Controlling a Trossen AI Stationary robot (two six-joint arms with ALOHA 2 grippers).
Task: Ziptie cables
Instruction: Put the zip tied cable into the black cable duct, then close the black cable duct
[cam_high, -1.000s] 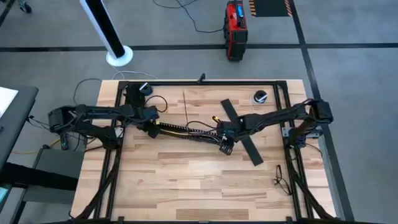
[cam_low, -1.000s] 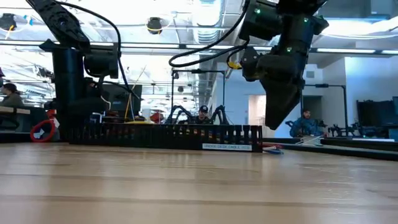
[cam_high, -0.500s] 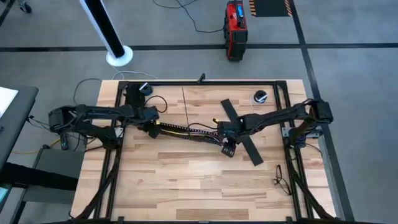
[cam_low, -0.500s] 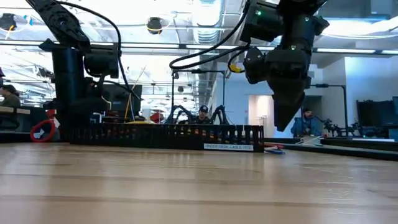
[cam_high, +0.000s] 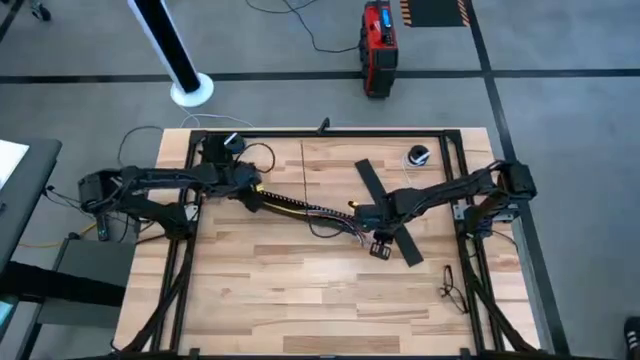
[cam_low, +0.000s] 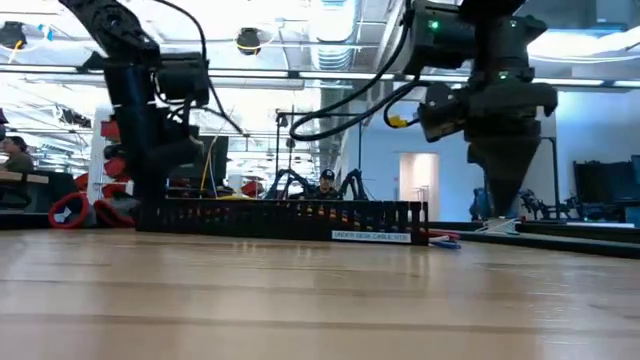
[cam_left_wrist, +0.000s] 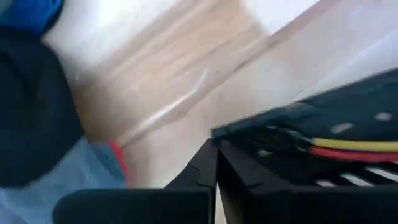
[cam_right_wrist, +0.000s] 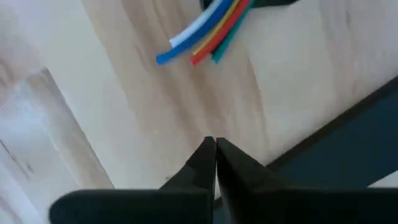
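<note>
**Cables lie in the slotted channel across the middle of the table**

Cables (cam_high: 300, 211) run as a thin bundle along the long black comb-slotted channel (cam_low: 280, 217), which lies slantwise across the middle of the wooden table (cam_high: 300, 300), its left end farther back than its right. In the high view the bundle reads as a dark line with yellow showing near its left end. The right wrist view shows the tips of the wires best: white, blue, yellow, red and green strands side by side, cut to slightly different lengths, resting flat on the bare wood just past the channel's end. The left wrist view shows a yellow and a red strand lying inside the channel, among its black teeth.

A flat black strip (cam_high: 388, 213) lies diagonally on the table's right half, and the right arm crosses over it.

At the channel's left end is the left gripper (cam_high: 243, 192), reaching in from the left side; its fingers (cam_left_wrist: 205, 171) meet tip to tip at the channel's edge, and whether they pinch anything I cannot tell. Just off the right end of the channel, beside the flat strip, the right gripper (cam_high: 379, 246) hangs with its tips pointing down at the wood near the wire ends, fingers (cam_right_wrist: 202, 162) pressed together and gripping nothing.
</note>
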